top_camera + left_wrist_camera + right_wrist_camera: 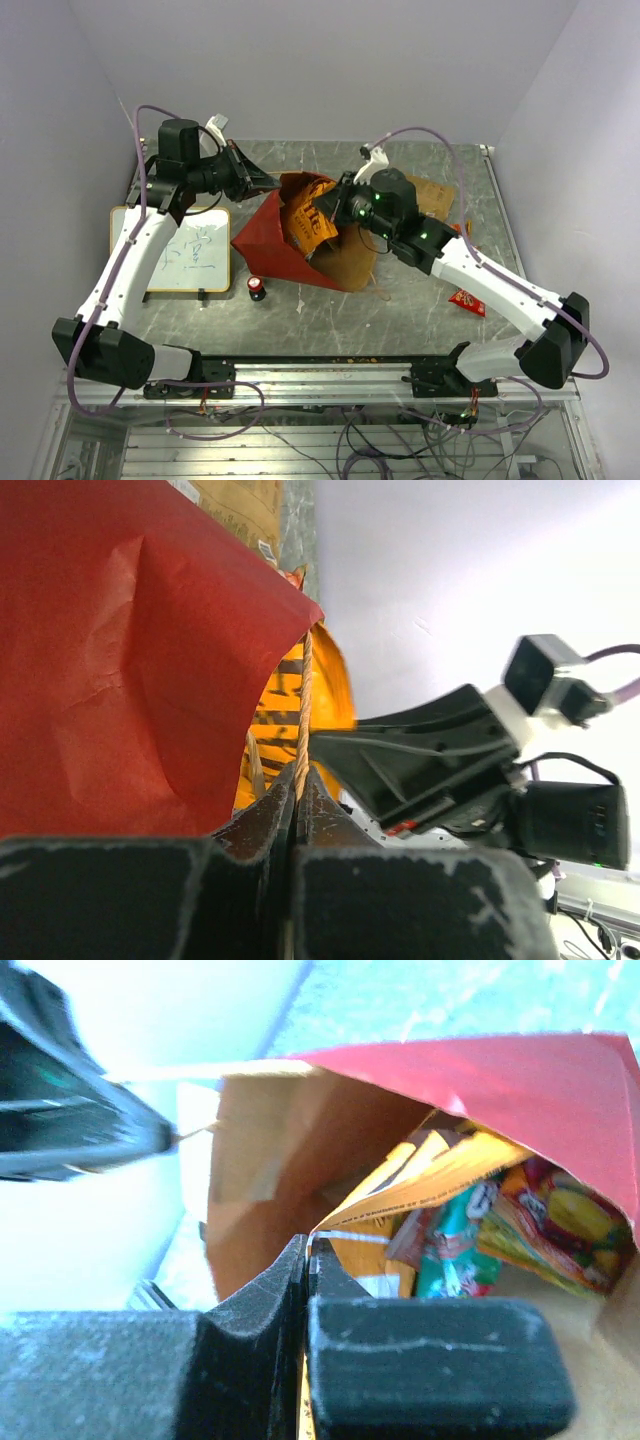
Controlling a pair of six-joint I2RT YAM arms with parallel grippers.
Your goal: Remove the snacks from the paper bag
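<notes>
A: Where's the paper bag (262, 245) rn?
B: Upright mid-bench (330, 305), mouth facing up. We've got the left gripper (297, 785) pinched shut on the cord handle (303, 700), prob. to lift the lip so the mouth gapes.
A: And the right gripper (308, 1260)?
B: At the mouth, clamped on the top edge of the large orange bag (365, 1245). That pack sits partly out of the opening. We take the edge bc the body looks puffy & crinkly, too wide to span.
A: Other snacks?
B: Deeper inside, per the right wrist cam: a green-teal pack (452, 1250) and a red-yellow chip bag (560, 1215), both behind the orange one. One small red packet (467, 300) lies out on the bench near the right arm.
A: Next?
B: We reckon pull the orange one straight out w/ the handle held taut. Risk: the paper bag drags along if the cord slips.
</notes>
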